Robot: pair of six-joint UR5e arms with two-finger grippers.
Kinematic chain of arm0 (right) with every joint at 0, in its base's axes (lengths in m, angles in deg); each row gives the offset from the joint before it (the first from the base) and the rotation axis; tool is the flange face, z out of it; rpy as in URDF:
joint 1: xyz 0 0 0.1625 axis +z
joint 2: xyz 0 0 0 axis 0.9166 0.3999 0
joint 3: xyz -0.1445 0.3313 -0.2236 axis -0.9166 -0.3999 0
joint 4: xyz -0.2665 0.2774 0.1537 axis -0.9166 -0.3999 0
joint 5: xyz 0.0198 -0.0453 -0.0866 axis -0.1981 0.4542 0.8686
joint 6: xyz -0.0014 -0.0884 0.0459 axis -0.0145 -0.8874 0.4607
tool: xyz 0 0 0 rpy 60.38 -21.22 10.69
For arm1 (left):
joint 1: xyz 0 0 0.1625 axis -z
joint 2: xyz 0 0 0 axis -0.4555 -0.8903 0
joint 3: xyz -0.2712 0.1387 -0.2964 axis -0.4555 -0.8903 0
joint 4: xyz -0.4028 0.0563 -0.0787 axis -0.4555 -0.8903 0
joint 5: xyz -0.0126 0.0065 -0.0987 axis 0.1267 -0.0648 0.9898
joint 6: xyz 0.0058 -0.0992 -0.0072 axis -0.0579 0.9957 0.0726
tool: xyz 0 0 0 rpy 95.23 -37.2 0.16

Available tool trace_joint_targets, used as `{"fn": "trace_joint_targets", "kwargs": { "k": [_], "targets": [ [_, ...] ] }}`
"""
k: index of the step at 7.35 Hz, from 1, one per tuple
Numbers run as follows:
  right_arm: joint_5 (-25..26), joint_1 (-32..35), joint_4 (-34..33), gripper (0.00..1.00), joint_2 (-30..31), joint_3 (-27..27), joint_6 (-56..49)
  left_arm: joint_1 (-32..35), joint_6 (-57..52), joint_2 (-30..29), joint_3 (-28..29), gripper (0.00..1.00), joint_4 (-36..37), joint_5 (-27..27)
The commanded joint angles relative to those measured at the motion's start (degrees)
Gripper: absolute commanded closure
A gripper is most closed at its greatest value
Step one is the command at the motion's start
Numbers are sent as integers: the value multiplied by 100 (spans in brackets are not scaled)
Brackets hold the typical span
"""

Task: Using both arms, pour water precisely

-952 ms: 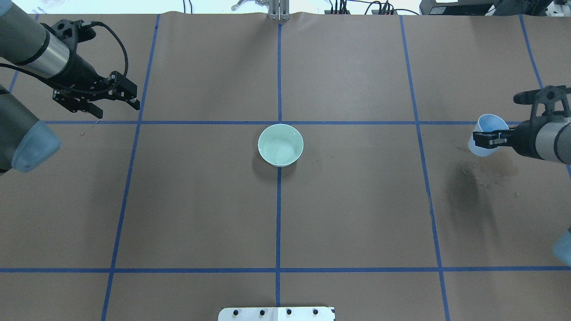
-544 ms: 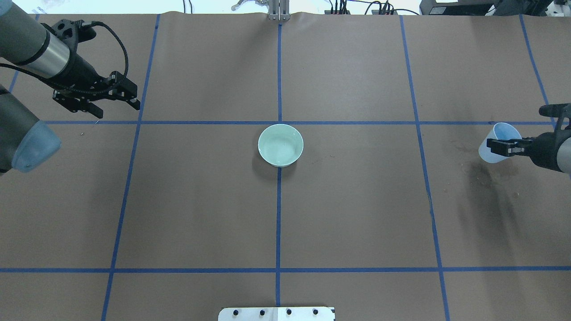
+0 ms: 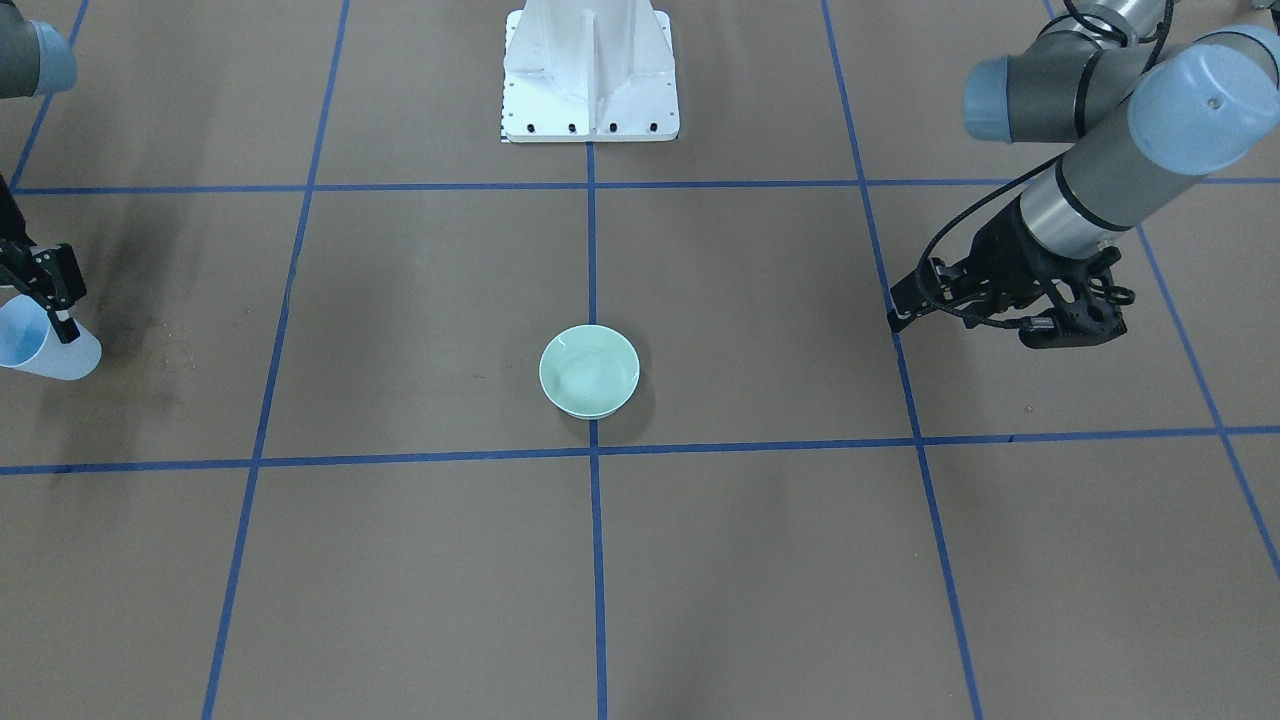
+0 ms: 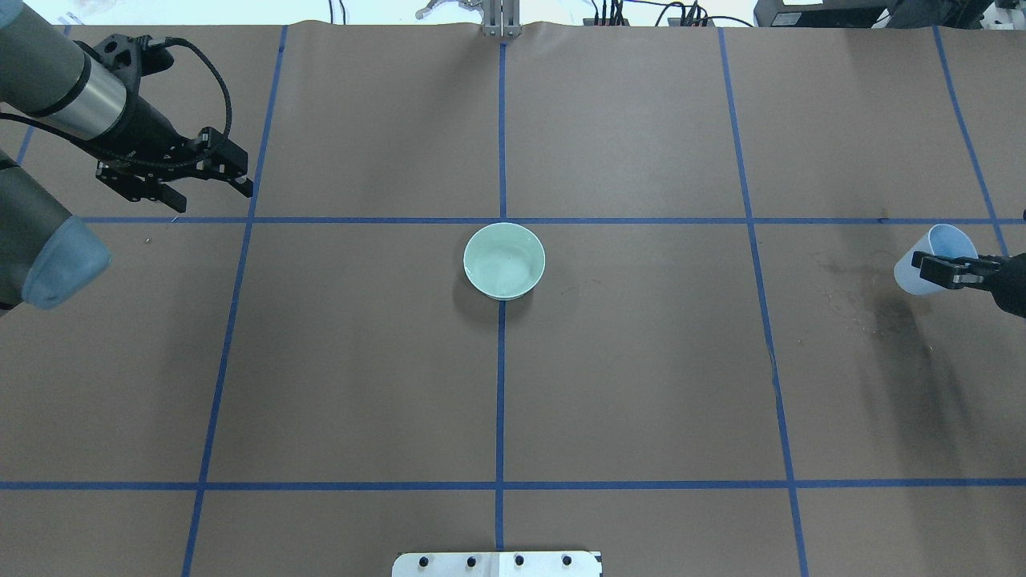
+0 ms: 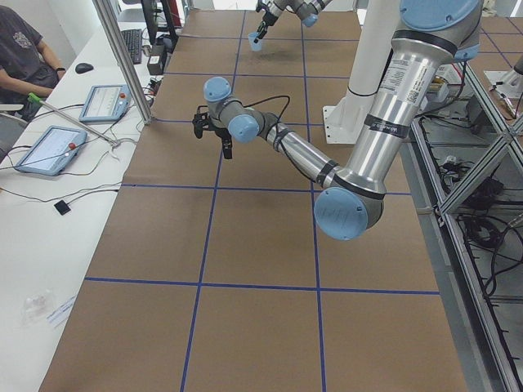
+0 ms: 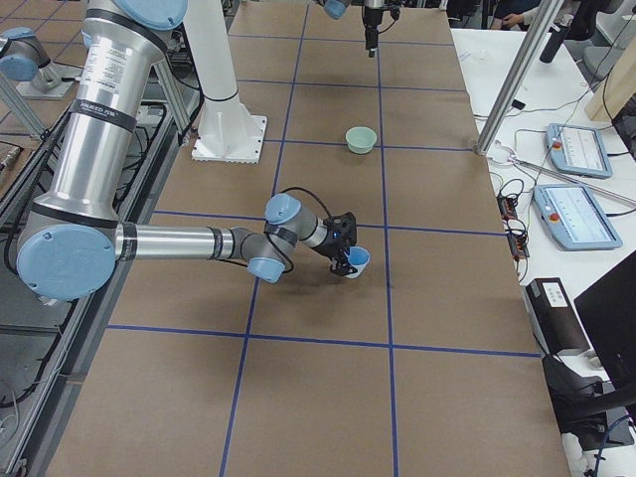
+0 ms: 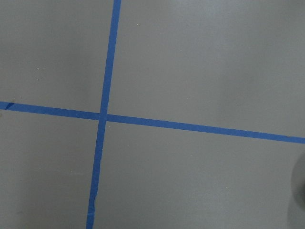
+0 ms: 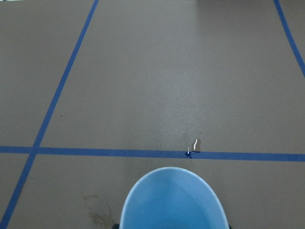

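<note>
Brown-papered table [image 4: 641, 385] held a bowl [image 4: 471, 276]; right gripper [image 4: 930, 269] clasped a cup [image 4: 904, 276], likely light and easily crushed, mid-wall; left gripper [image 4: 212, 199] hung empty, jaws apart.

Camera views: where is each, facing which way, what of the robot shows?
Front: across the table, faces the robot; pedestal, left arm on its right, bowl.
Overhead: behind the robot, looks down; left fingers open, right fingers hold the cup.
Left side: table's end; left arm near.
Right side: other end; right arm near.
Left wrist: looks down at tape cross; no robot parts.
Right wrist: looks over cup's rim.
Shared: bowl in front, overhead, right side.
</note>
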Motion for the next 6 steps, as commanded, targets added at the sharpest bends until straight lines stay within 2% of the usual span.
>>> {"fn": "trace_joint_targets", "kwargs": {
  "k": [1,2,3,4,6],
  "targets": [
    [265,-318,36,31,3,-5,18,1,0,-3,2,0,0,0],
    [572,-573,36,30,3,-13,26,1,0,-3,2,0,0,0],
    [584,-601,36,30,12,-14,26,1,0,6,2,0,0,0],
    [593,-602,44,24,21,-31,35,1,0,6,2,0,0,0],
    [593,-637,44,21,21,-136,289,1,0,14,2,0,0,0]
  ]
}}
